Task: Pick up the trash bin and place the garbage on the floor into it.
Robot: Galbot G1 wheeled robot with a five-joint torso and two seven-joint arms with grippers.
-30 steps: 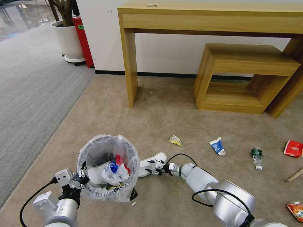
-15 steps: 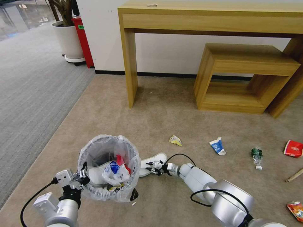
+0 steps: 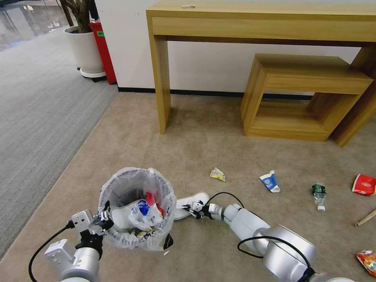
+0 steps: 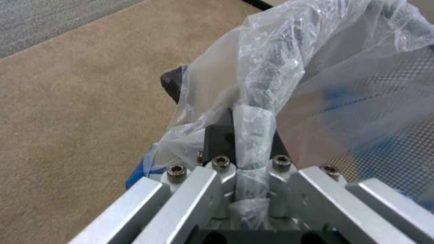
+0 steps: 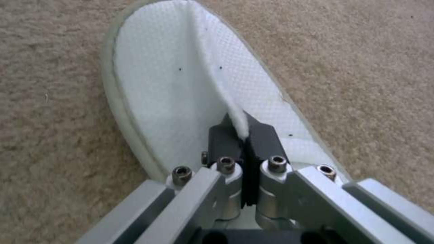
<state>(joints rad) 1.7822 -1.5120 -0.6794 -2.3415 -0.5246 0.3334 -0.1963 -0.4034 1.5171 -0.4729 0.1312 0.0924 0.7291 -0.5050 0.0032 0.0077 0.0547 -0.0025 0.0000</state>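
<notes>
Your head view looks down on the floor (image 3: pixel 203 149); wrist views sit close behind each pincer, sharing its bin (image 3: pixel 135 207) and slipper (image 3: pixel 188 203).

The trash bin (image 3: pixel 135 209) hides the white slipper's (image 3: pixel 190 203) near end; wooden stick (image 3: pixel 366 217) cut off at the edge

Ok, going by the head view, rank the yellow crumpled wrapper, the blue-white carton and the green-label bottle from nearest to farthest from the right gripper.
From the right gripper, shut on the white slipper:
1. Yellow crumpled wrapper, just ahead of it.
2. Blue-white carton, farther to the robot's right.
3. Green-label bottle, farther right again.
</notes>
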